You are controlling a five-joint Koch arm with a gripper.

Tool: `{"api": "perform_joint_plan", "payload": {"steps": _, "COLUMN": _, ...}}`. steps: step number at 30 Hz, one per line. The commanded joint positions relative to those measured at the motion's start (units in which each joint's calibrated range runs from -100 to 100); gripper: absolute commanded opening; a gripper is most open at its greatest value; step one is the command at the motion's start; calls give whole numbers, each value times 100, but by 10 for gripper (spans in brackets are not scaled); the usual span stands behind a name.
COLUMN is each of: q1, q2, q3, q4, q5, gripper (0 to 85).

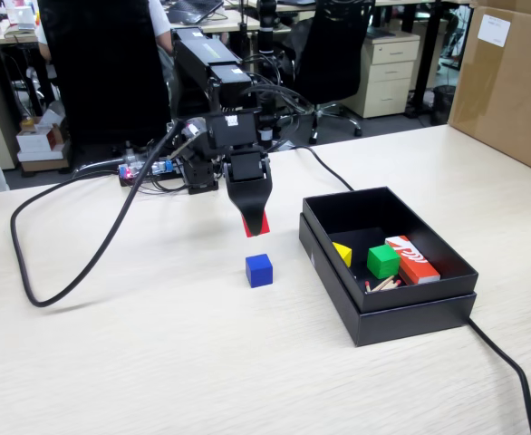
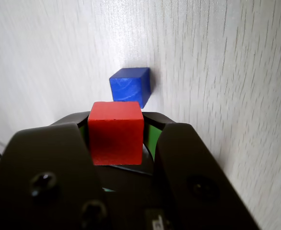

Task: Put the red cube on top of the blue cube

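Surface: pale wood-grain surface, a black cable looping across it.
Box: open black cardboard box just right of the cubes in the fixed view — a green cube, a yellow wedge and a red-and-white rectangular box lie inside.
End effector: black end effector clamped on the small matte red cube, held off the surface.
Blue cube: small matte blue cube on the surface, near the red one — nothing between them.

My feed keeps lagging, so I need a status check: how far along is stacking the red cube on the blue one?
Done: the red cube is picked up, clamped between the jaws of the gripper and off the table. In hand: it hangs in the air near the blue cube, not yet touching it. Left: line up over the blue cube, lower, release. The blue cube sits alone on the table, outside the black box.
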State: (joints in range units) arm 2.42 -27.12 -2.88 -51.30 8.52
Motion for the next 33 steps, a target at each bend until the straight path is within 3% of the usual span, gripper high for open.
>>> {"api": "perform_joint_plan", "payload": {"steps": 1, "q1": 20, "q2": 56, "q3": 242, "q4": 158, "q5": 15, "gripper": 9}}
{"api": "perform_joint_plan", "payload": {"steps": 33, "q1": -54, "q2": 572, "q3": -39, "q4": 693, "q5": -24, "gripper": 9}}
